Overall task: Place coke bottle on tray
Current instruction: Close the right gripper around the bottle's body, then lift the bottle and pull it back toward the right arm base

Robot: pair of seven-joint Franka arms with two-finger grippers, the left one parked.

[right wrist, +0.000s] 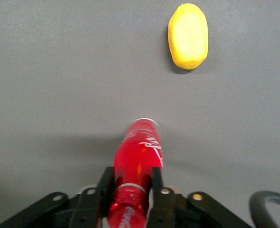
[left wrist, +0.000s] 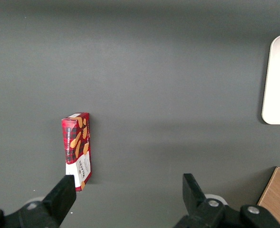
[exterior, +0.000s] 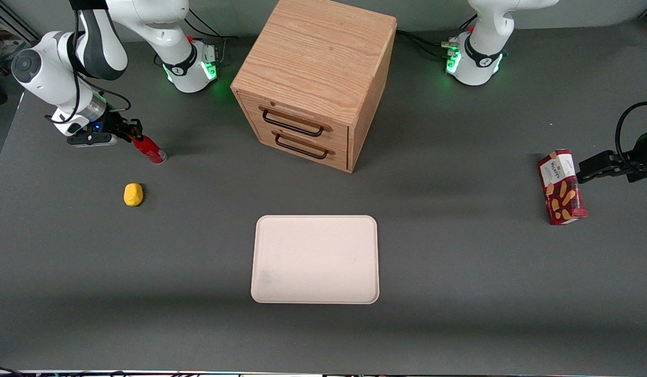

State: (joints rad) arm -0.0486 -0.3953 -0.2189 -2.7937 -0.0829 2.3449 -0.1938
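The coke bottle (exterior: 148, 148) is a small, slim, glossy red bottle with curling white lettering along its side and a silvery base; it is upright toward the working arm's end of the worktop (exterior: 459, 272), base pointing down at the grey surface, though whether the base touches cannot be told. In the wrist view the bottle (right wrist: 139, 164) shines wet-red, its narrow upper part between the two black fingers (right wrist: 161, 199) of the tool (right wrist: 132, 197), which are still closing on it from both sides. From the front, the tool (exterior: 131, 131) sits just beside the bottle's upper end. A yellow lump (exterior: 133, 194) lies on the worktop near the bottle, closer to the front camera. Next comes a wooden two-drawer cabinet (exterior: 315, 78) near the middle, and in front of its drawers lies the tray (exterior: 315, 259), pale pinkish-cream with rounded corners and a low rim, well apart from the bottle. Toward the parked arm's end lies a red snack box (exterior: 561, 187).
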